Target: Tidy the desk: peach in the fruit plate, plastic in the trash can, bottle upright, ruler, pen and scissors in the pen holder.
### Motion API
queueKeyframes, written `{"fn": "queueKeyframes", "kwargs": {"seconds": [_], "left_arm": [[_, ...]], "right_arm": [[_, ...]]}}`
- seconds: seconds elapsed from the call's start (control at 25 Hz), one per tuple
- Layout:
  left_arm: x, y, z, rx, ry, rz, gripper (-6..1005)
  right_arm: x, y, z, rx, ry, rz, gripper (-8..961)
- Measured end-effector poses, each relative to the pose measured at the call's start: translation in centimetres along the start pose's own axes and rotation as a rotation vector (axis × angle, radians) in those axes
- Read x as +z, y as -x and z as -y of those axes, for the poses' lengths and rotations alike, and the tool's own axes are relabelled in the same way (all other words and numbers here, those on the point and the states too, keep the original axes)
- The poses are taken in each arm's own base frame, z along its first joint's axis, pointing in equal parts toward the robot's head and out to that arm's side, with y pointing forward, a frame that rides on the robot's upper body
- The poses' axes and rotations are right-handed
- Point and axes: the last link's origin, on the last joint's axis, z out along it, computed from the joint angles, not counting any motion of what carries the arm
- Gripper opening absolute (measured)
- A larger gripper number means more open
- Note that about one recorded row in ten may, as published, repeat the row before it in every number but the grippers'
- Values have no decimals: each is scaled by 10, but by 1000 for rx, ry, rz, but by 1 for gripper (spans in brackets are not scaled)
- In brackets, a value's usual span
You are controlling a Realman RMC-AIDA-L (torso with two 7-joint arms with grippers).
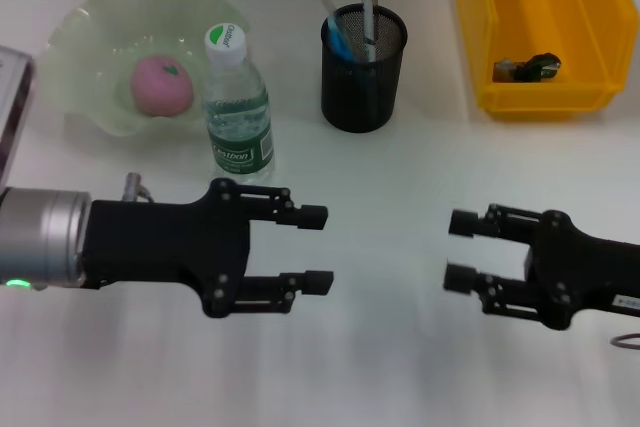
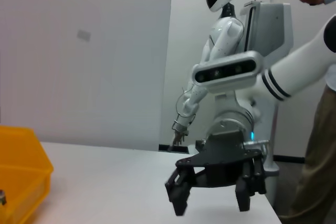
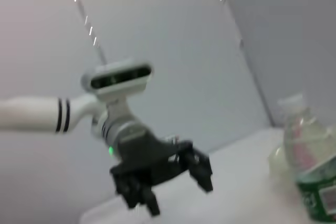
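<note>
Bottle (image 1: 238, 107) is standing upright beside the fruit plate (image 1: 90, 27) holding the peach (image 1: 161, 85); the pen holder (image 1: 363, 69) seemingly holds pens. Both tools, left (image 1: 318, 248) and right (image 1: 461, 250), are hovering released over the counter (image 1: 380, 347).

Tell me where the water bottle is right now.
In the head view, the water bottle stands upright at far left-centre, between the fruit plate holding the peach and the black pen holder.

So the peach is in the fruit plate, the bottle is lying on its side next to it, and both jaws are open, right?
Not quite. The head view shows the bottle standing upright beside the fruit plate, cap on top. The peach is in the plate, and the left gripper and right gripper are open.
</note>
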Motion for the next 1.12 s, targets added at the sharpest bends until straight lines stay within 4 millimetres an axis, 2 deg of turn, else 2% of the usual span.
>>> {"fn": "queueKeyframes", "kwargs": {"seconds": [0.12,0.16,0.2,0.32,0.52,0.76,1.12], "left_arm": [[0,0,0,0,0,0,591],[-5,4,-5,24,-12,-6,591],[-6,5,-6,13,-12,-1,591],[-6,5,-6,13,-12,-1,591],[-8,11,-8,-36,-7,30,591],[-8,8,-5,-34,-21,16,591],[-6,6,-3,-35,-31,-2,591]], "right_arm": [[-3,6,-1,-16,25,-31,695],[-5,9,-1,-24,35,-45,695],[-8,18,1,-40,42,-81,695],[-10,27,5,-63,37,-106,695],[-3,44,5,-120,108,-168,736],[6,44,-1,-194,194,-203,768],[3,30,-4,-317,155,-112,770]]}}
